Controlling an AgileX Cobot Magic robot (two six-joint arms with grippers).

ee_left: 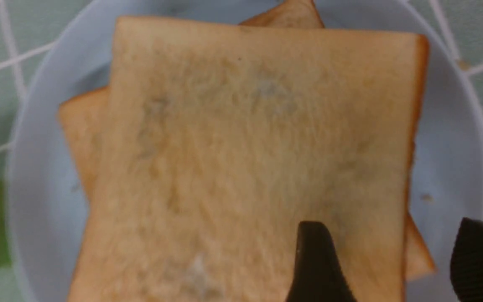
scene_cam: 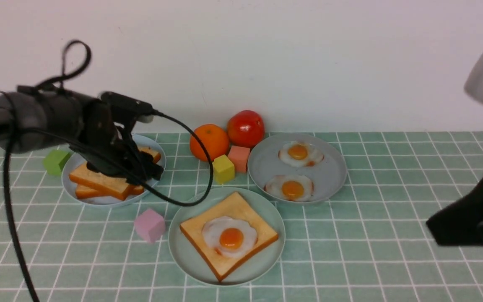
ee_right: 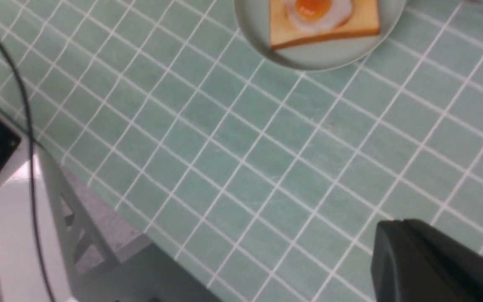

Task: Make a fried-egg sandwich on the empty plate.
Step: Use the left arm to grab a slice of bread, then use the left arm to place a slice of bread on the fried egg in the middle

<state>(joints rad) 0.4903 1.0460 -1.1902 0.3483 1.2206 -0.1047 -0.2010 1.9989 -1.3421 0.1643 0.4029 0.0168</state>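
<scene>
Nearest, centre: mint-green plate point(scene_cam: 262, 264) on the green tiled table point(scene_cam: 350, 251). It carries the sandwich point(scene_cam: 229, 235), part-built: one toast slice with a fried egg lying uncovered on top. Pink cube point(scene_cam: 150, 225) sits just beside the plate's left rim. Right gripper point(scene_cam: 434, 228) is at the table's right side, well apart from every plate, pincer clenched, nothing seen in it.

Mid-table: bluish-grey plate point(scene_cam: 333, 176) holds two loose eggs point(scene_cam: 290, 188). Light-blue plate point(scene_cam: 99, 201) holds stacked plain toast point(scene_cam: 103, 180). Left gripper point(scene_cam: 143, 167) is low over that stack, pincer released. The wrist view shows one of its fingers point(ee_left: 317, 264) over the top slice and the other past the slice's edge; contact cannot be confirmed.

Farther back: yellow cube point(scene_cam: 223, 168), salmon cube point(scene_cam: 239, 158), green cube point(scene_cam: 55, 162), then orange point(scene_cam: 209, 141) and tomato point(scene_cam: 245, 128) by the wall
</scene>
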